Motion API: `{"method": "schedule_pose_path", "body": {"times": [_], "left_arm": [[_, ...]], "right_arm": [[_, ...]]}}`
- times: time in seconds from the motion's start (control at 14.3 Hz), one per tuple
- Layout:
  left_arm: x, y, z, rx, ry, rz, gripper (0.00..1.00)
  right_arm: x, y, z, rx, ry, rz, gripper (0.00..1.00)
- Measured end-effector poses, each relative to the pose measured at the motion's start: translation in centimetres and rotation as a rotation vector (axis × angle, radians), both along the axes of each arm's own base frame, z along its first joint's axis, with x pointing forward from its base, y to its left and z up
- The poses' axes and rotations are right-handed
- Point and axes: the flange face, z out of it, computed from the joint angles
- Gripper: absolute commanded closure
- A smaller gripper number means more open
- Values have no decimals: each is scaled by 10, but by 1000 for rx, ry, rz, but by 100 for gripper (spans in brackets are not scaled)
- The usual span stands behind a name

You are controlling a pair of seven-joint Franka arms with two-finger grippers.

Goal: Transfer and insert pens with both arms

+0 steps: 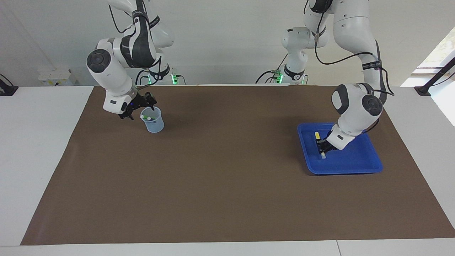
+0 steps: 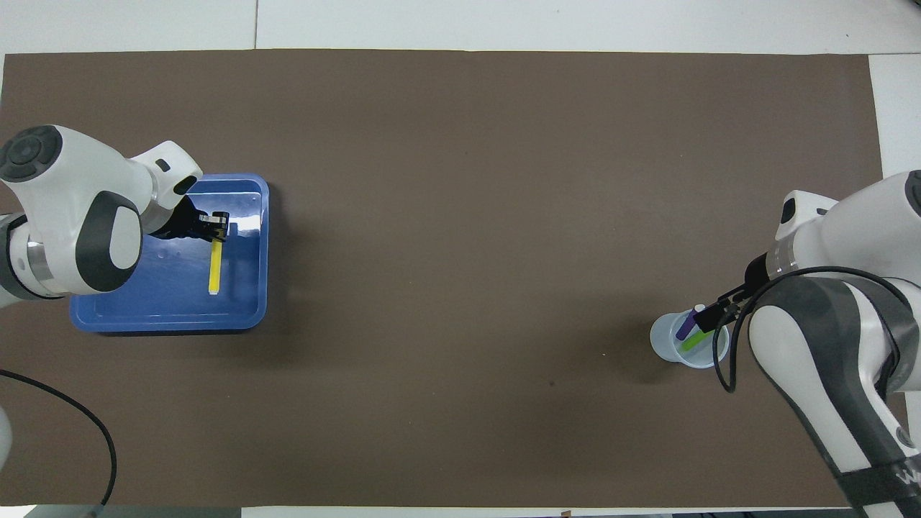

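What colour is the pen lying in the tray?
Yellow pen, pale at one end; clearest in the overhead view.

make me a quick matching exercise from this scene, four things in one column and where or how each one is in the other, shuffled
Things:
1. yellow pen
2. purple pen
3. right gripper
4. tray

Places or states:
A. open, beside the cup's rim
B. on the mat at the left arm's end of the table
C. in the cup with the green pen
D. gripped at one end by the shut left gripper, in the tray

Pairs: 1-D, 2-C, 3-A, 4-B
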Motion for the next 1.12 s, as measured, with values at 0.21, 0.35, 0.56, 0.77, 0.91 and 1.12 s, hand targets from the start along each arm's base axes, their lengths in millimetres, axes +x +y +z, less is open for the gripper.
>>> {"method": "schedule_pose_path", "body": {"times": [0.21, 0.35, 0.56, 0.77, 0.91, 1.12], "left_arm": [[6, 12, 34, -1, 68, 84, 100], [9, 7, 63, -24, 116, 182, 100], [9, -13, 118, -80, 191, 398, 100], [-4, -59, 169, -102, 252, 713, 100], [-19, -97, 195, -136, 298, 878, 100], [-35, -133, 220, -188, 397, 1075, 100]], "right_arm": [[3, 5, 54, 55, -6, -15, 0], [1, 6, 119, 102, -22, -19, 0], [-3, 3, 179, 312, -41, -112, 0], [3, 11, 174, 388, 9, -251, 0], [6, 18, 168, 449, 56, -331, 0], [11, 29, 163, 541, 87, -490, 0]]}}
